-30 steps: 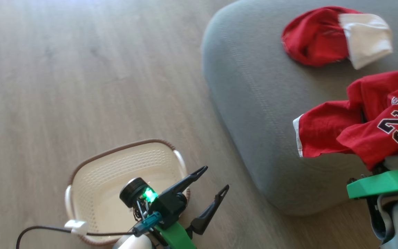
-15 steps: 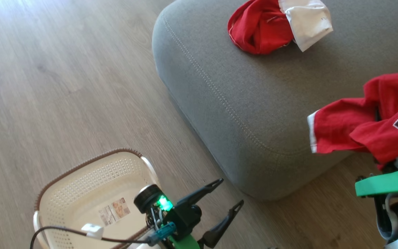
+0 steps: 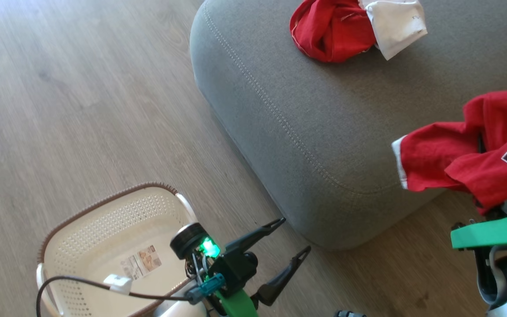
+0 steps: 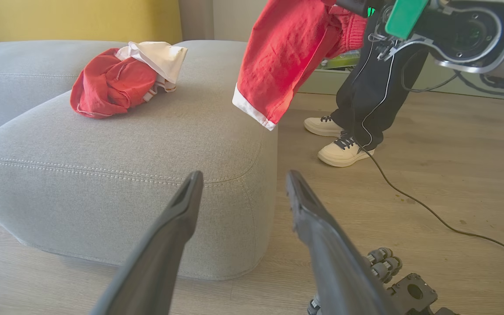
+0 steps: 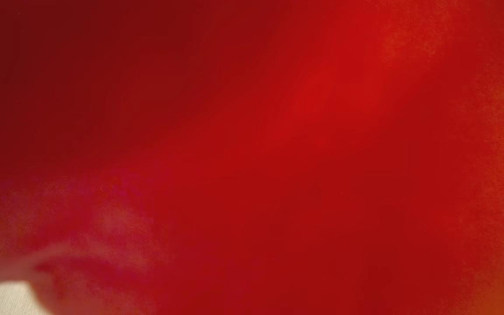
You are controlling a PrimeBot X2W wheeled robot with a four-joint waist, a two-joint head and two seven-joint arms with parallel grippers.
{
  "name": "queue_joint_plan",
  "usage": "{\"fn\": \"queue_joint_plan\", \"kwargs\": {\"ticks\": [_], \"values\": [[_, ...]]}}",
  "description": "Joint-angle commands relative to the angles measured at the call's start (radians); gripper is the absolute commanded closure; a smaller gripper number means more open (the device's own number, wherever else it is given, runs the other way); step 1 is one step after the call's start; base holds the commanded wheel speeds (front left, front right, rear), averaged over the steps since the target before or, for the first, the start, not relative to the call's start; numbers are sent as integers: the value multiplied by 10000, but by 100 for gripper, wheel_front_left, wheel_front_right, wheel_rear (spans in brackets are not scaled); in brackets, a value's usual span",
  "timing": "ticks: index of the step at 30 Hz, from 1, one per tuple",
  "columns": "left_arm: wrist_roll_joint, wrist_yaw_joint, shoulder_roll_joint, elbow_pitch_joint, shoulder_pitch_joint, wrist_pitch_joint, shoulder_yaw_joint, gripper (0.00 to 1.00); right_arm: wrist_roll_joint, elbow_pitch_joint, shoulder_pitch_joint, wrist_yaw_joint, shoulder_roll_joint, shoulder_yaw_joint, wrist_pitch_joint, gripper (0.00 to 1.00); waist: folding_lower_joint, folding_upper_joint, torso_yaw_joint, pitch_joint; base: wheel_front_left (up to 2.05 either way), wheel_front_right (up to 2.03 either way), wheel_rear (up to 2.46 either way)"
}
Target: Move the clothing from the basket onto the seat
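Observation:
A red garment with a large white part (image 3: 350, 26) (image 4: 116, 78) lies bunched on the grey seat (image 3: 324, 132) (image 4: 147, 144). The red jersey numbered 23 (image 3: 469, 154) (image 4: 282, 61) hangs over the seat's near corner from my right gripper, which is shut on it; its fingers are buried in the cloth above the green wrist mount (image 3: 491, 232). Red fabric (image 5: 278, 153) covers the right wrist view. The cream basket (image 3: 104, 211) stands on the floor at lower left, holding no clothing, its floor sticker showing. My left gripper (image 3: 293, 235) (image 4: 244, 175) is open between basket and seat, holding nothing.
A person's legs in dark trousers and pale shoes (image 4: 344, 148) stand beyond the seat's corner. A black cable (image 4: 431, 214) trails over the wooden floor there. A yellow cushion (image 4: 81, 17) sits behind the seat. A cable (image 3: 82, 286) runs from my left wrist over the basket rim.
The head camera has swung, so seat and basket sit differently in the picture and the basket's sticker shows. The jersey still hangs from the right gripper; the left stays open.

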Motion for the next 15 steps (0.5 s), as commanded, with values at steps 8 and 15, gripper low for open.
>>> {"fn": "queue_joint_plan", "kwargs": {"ticks": [8, 15], "values": [[123, -8, 504, -477, -427, -53, 442, 0, 272, -196, -1361, 25, -427, 83, -67, 100, 0, 0, -21, 934, 0, 0, 0], [106, -8, 1294, -585, -1200, -53, -70, 0, 411, -303, -2939, 25, -633, -416, -67, 100, 0, 0, 318, 2399, 0, 0, 0]]}}
